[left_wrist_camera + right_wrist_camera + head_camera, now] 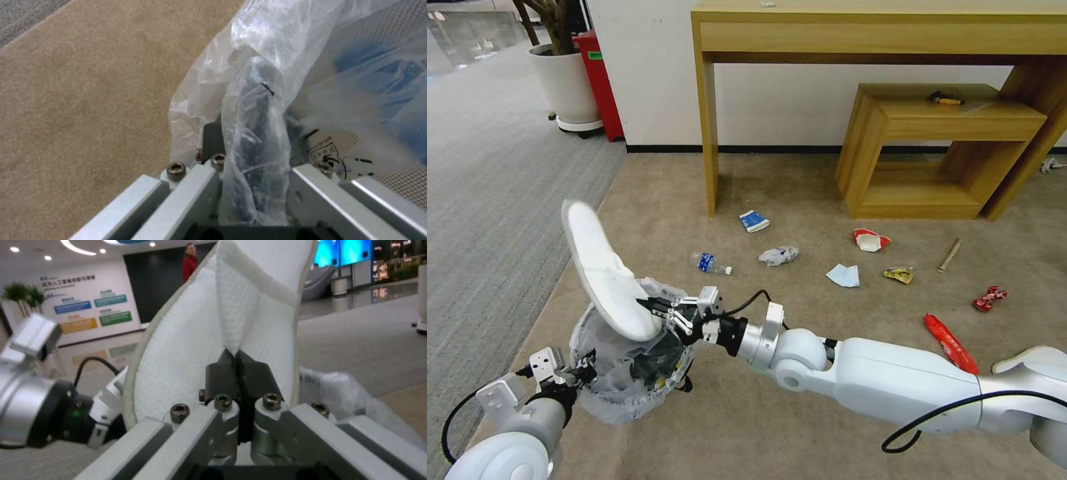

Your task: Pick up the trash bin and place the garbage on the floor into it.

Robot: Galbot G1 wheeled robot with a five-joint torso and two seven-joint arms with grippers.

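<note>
white slipper (604,270) pinched by right pincer (652,307) over trash bin (627,363) rim.

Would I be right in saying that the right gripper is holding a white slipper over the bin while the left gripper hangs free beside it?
Not quite: the left gripper is not free. It is clamped on the bin's bag-covered rim, as the left wrist view shows. The right gripper does hold the white slipper over the bin.

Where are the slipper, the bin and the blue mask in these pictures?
slipper (602,270): head view, on its white sole, above the bin.
bin (620,393): head view, on the bagged rim nearest the camera.
blue mask (844,275): head view, on its middle, flat on the carpet.
</note>
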